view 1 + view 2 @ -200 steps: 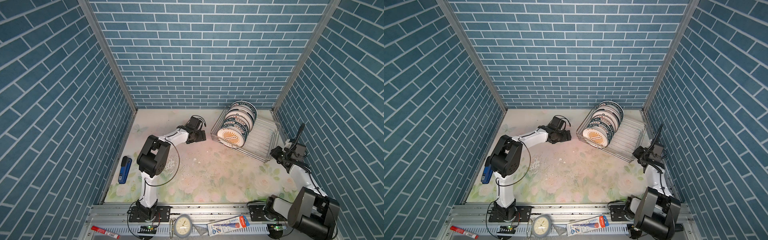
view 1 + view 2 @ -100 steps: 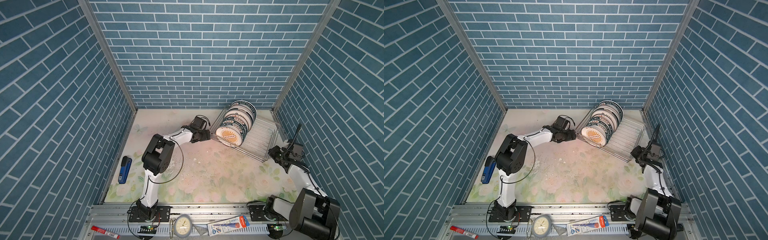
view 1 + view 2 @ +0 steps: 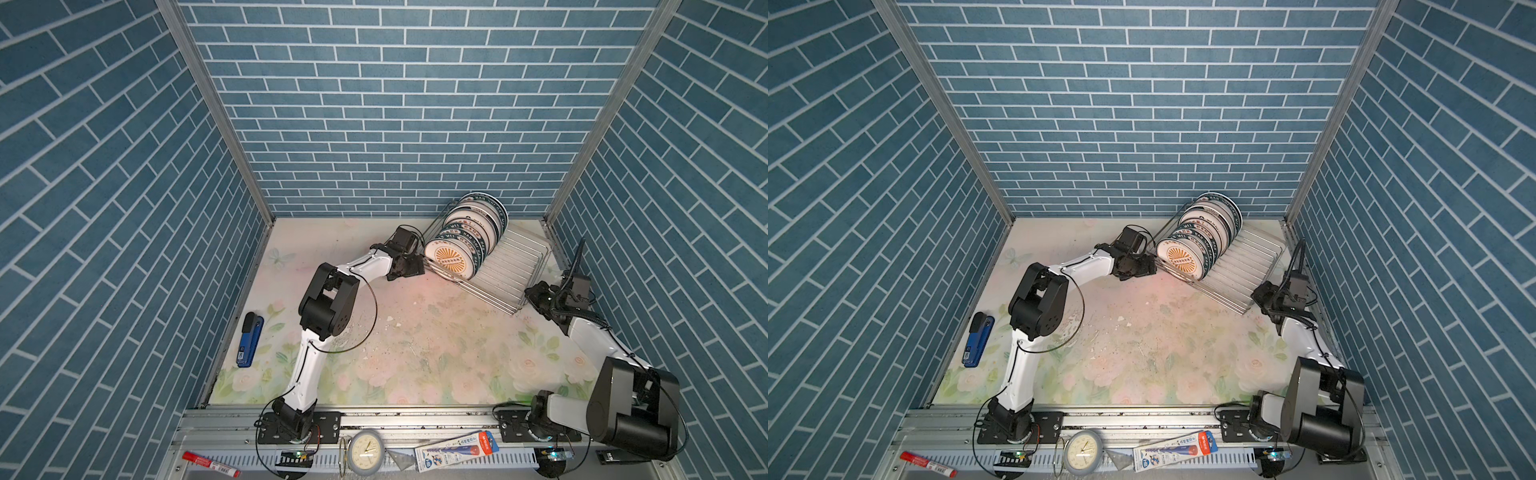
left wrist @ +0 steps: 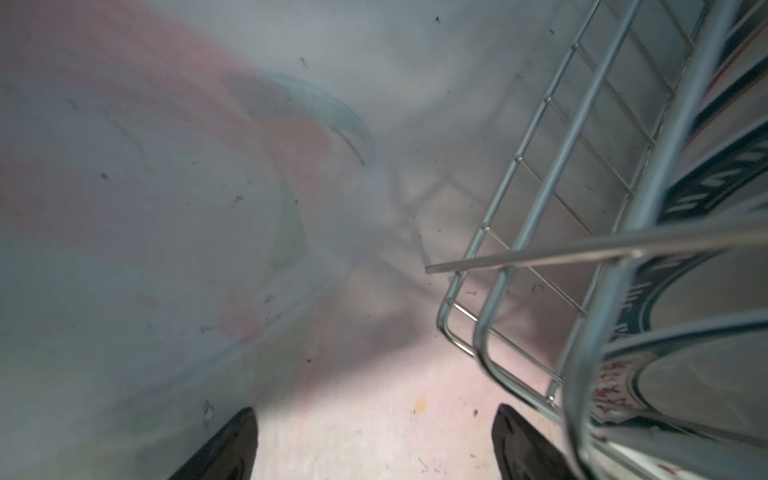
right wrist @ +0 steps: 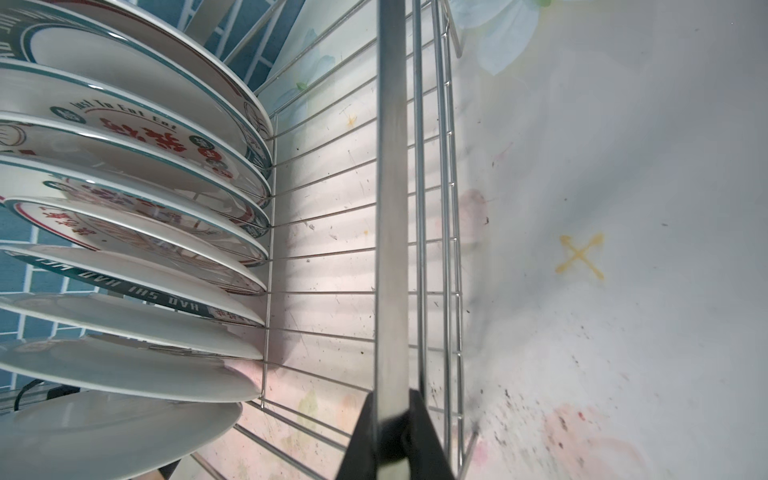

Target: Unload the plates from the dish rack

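Observation:
Several white plates (image 3: 453,259) (image 3: 1183,259) stand on edge in a row at the left end of the dish rack (image 3: 515,266) (image 3: 1246,266), at the back right of the table; the front plate has an orange sunburst. My left gripper (image 3: 417,267) (image 3: 1148,268) (image 4: 374,411) is open and low over the table, just outside the rack's left corner (image 4: 579,124), with nothing between its fingers. In the left wrist view, plates (image 4: 706,374) fill one side. My right gripper (image 3: 530,293) (image 3: 1258,293) (image 5: 392,415) is shut on the rack's rim bar (image 5: 390,208) at its near right corner, away from the plates (image 5: 124,291).
A blue stapler (image 3: 249,338) lies by the left wall. On the front rail sit a small clock (image 3: 365,451), a red marker (image 3: 210,458) and a packaged pen (image 3: 457,451). The rack stands close to the back wall and right wall.
My left gripper has moved slightly right, up to the rack's left corner by the front plate. The right gripper has stayed on the rack's rim, shifting only slightly.

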You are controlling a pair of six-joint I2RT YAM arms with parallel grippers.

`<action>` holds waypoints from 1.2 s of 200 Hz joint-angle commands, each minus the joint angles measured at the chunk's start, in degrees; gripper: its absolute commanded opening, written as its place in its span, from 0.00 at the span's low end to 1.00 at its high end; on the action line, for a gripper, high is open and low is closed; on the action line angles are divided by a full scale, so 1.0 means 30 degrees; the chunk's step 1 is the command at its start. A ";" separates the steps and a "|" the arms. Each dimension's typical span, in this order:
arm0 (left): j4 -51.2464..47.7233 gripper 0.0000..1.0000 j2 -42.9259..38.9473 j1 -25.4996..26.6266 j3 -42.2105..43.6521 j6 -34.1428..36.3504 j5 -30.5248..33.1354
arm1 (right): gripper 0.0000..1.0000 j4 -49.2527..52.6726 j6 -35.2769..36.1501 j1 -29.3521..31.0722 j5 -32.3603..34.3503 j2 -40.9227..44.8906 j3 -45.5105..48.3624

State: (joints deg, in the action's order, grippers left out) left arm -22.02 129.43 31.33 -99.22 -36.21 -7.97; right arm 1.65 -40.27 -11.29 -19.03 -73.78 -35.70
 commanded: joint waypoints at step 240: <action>-0.0035 0.99 -0.8658 -0.1591 0.8885 0.1618 0.3340 | 0.99 0.9625 0.3273 0.0306 0.2617 0.1561 -0.4487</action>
State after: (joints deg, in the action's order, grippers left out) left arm -21.12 106.37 27.27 -74.17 -32.62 -0.40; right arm 24.56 -33.10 -10.55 -15.29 -72.62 -46.30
